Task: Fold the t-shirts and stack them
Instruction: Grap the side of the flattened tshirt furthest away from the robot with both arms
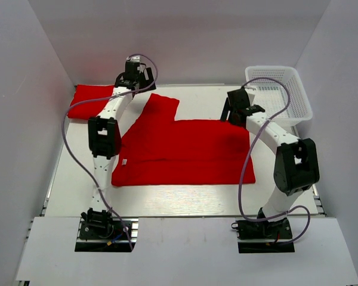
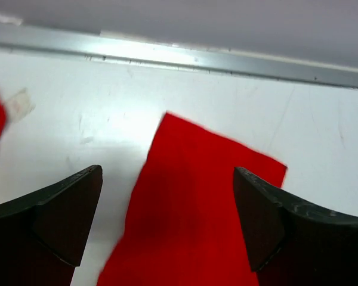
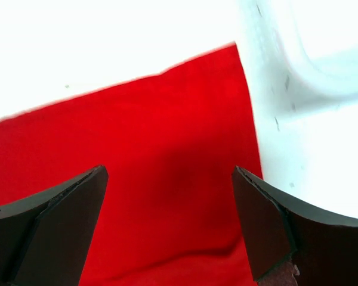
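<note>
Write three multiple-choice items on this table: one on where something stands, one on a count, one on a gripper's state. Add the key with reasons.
1. Where does the white basket stand?
A. at the far right corner of the table
B. at the near left corner
C. between the two arm bases

2. How many red shirts show in the top view?
A. one
B. two
C. four

3. What state is the left gripper in?
A. shut on a sleeve
B. open, holding nothing
C. out of view

Key:
1 A: the top view shows the basket at the far right edge.
2 B: there is one spread shirt mid-table and one folded shirt at the far left.
3 B: its fingers stand wide apart over the sleeve and clamp nothing.
</note>
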`<state>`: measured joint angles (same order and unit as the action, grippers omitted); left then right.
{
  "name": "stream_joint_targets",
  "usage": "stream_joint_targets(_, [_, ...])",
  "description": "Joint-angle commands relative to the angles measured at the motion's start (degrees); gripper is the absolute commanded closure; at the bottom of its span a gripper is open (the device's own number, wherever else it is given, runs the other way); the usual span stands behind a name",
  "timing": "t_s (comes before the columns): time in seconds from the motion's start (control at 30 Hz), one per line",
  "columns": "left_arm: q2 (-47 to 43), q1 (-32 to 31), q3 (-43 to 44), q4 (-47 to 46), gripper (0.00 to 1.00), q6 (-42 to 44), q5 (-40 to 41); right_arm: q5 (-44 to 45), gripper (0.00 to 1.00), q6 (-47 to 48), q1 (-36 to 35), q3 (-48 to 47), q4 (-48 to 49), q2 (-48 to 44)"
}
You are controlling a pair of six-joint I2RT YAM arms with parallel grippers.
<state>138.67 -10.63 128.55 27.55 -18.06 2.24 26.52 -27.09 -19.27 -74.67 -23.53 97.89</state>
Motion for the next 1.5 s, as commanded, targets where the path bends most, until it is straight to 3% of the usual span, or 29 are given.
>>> stream_joint_targets(0.0, [4.4, -0.18, 7.85, -3.1, 0.0, 4.52, -2.49, 3.54, 0.1, -0.43, -0.42, -4.95, 2.61, 1.95])
stream_joint_targets(0.13, [8.36, -0.18, 7.15, -14.08, 0.0, 4.53, -2.78, 2.48, 0.1, -0.42, -0.33, -5.4, 0.85, 3.72])
stream_joint_targets(0.27, [13.54, -0.18, 10.31, -17.52, 0.0, 4.53, -1.37, -1.56, 0.1, 0.81, -0.42, -4.69, 1.47, 3.37])
stream_joint_targets(0.4, [14.69, -1.4, 9.0, -18.32, 0.0, 8.91, 3.8, -3.4, 0.1, 0.37, -0.33, -3.81, 1.29, 2.84])
stream_joint_targets(0.57, [15.23, -2.54, 6.72, -16.92, 0.0, 13.84, 4.35, -3.85, 0.1, 0.46, -0.33, -3.37, 2.26, 3.45])
stream_joint_targets(0.77, [17.33, -5.44, 5.49, -14.89, 0.06, 18.85, 8.48, -1.83, 0.1, -0.15, -0.33, -4.6, 1.21, 4.94])
stream_joint_targets(1.0, [20.23, -5.45, 7.16, -13.4, 0.32, 14.12, 6.64, -0.78, 0.1, -0.59, -0.25, -6.27, 0.24, 7.48])
stream_joint_targets(1.13, [20.23, -5.45, 6.62, -13.4, 0.58, 11.83, 9.36, 1.07, 0.1, -1.47, -0.51, -9.6, -1.95, 9.51])
stream_joint_targets(1.2, [19.71, -5.45, 6.62, -13.92, 0.76, 11.22, 10.67, 1.51, 0.1, -1.47, -0.59, -11.1, -2.31, 10.83])
stream_joint_targets(1.23, [19.71, -5.45, 6.62, -13.93, 0.97, 10.6, 12.77, 1.43, 0.1, -1.65, -0.25, -12.76, -2.92, 11.79])
stream_joint_targets(1.33, [18.66, -4.75, 6.62, -13.23, 1.0, 7.88, 15.51, 1.87, 0.1, -3.49, -0.42, -15.31, -4.5, 15.47])
stream_joint_targets(1.47, [13.05, -4.13, -0.04, -16.72, 1.0, 5.58, 17.53, 5.9, 0.1, -8.84, -0.51, -24.19, -8.54, 21.11])
